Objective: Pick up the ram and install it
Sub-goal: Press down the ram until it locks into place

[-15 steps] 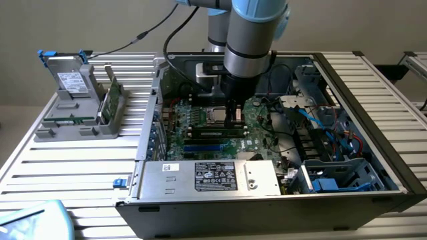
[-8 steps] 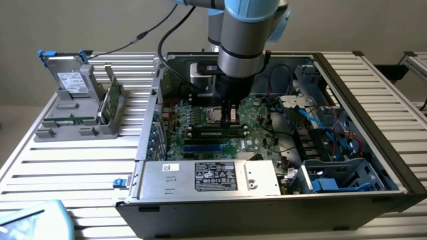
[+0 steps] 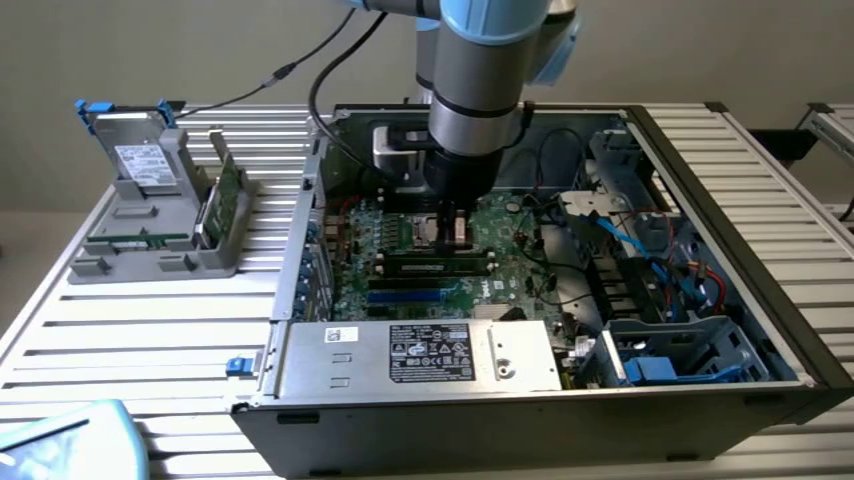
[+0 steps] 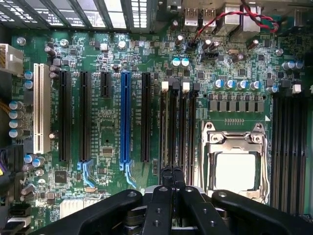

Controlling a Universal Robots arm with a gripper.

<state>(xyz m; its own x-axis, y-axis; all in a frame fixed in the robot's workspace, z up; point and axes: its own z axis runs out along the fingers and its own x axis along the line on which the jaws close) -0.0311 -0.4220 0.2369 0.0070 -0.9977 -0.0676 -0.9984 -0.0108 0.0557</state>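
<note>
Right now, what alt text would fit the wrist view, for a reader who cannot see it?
The closed black gripper hangs close above a green motherboard, its fingertips over a bank of narrow black memory slots. Beside those slots are an open silver processor socket, long black expansion slots, one blue slot and one white slot.

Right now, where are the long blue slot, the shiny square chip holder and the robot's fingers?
Long blue plastic slot (image 4: 125,117): wrist view, middle of its length.
Shiny square metal chip holder (image 4: 235,164): wrist view, its centre plate.
Black fingers (image 4: 167,177): wrist view, one shut tip.
</note>
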